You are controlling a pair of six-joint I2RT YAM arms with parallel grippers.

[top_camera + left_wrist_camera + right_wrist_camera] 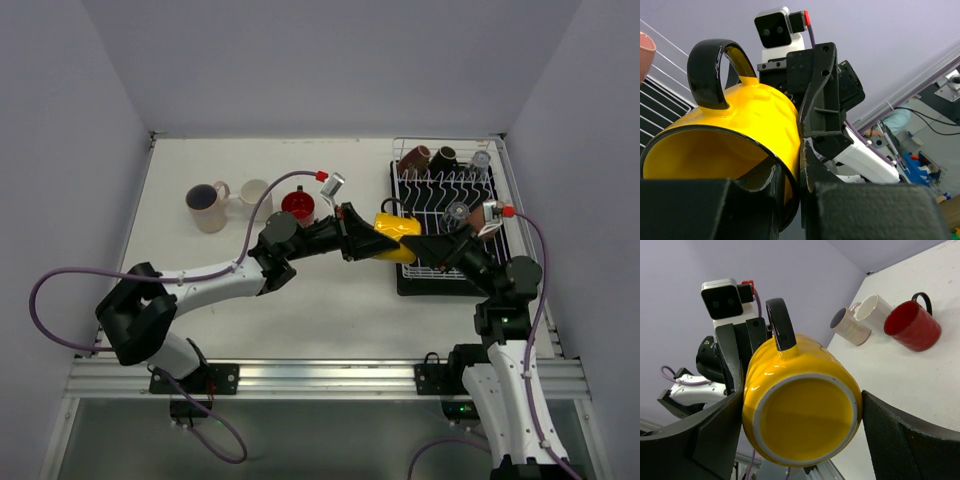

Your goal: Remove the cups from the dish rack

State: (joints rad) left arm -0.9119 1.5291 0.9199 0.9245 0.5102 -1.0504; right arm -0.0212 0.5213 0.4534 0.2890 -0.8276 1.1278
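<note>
The glossy yellow ceramic mug [397, 235] with a black handle hangs on its side in the air, at the left edge of the white wire dish rack [440, 186], caught between both arms. My left gripper [790, 200] is pinched on its rim, one finger inside and one outside. My right gripper [800, 420] stands wide and is clamped across the base end, a pad on each flank.

Left of it on the white table [330, 310] I count three mugs close together: red [299, 207], white [256, 197], and pale with a purple inside [207, 208].

In the rack's far row I count a brown mug [415, 158], a black mug [443, 158] and a clear glass [481, 159]; a second glass [457, 211] sits mid-rack. The right wrist covers the rack's near right part, so I cannot tell whether more cups are there. The black tray [430, 282] shows at the near edge, along the left side and through the wires.
</note>
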